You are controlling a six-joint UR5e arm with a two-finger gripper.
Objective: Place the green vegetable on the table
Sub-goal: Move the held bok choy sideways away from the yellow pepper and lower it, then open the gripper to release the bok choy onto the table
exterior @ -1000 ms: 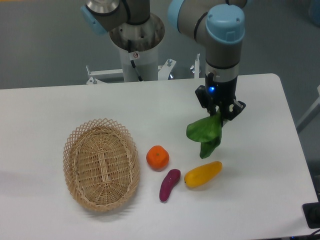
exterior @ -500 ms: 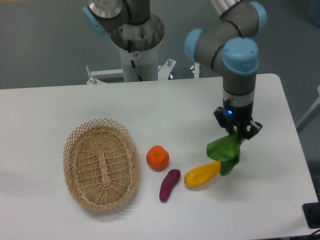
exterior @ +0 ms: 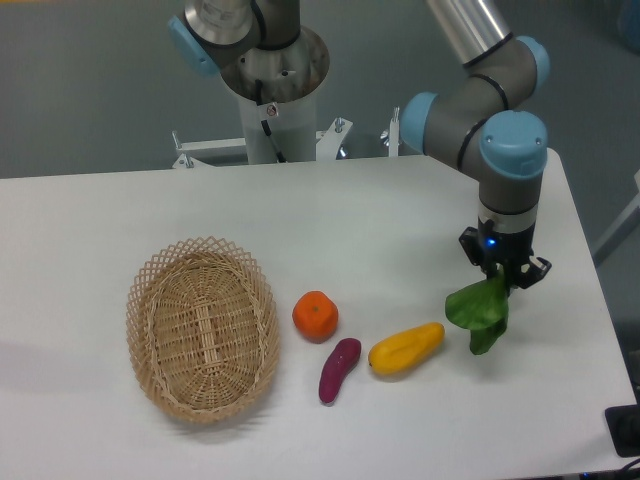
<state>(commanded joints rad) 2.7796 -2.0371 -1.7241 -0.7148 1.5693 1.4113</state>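
The green vegetable point(exterior: 481, 311) hangs limp from my gripper point(exterior: 503, 275), which is shut on its upper end. Its dark leaves droop toward the white table point(exterior: 400, 220) at the right side, just right of the yellow vegetable point(exterior: 405, 348). I cannot tell whether the lowest leaf tip touches the tabletop. The gripper points straight down, well right of the basket.
A woven wicker basket point(exterior: 202, 327) sits at the left, with nothing in it. An orange fruit point(exterior: 315, 315) and a purple oblong vegetable point(exterior: 339, 369) lie between the basket and the yellow vegetable. The table's right edge point(exterior: 600, 300) is close to the gripper.
The gripper has carried the green vegetable to the right and down, from above the yellow vegetable to a spot right of it. The other items have not moved.
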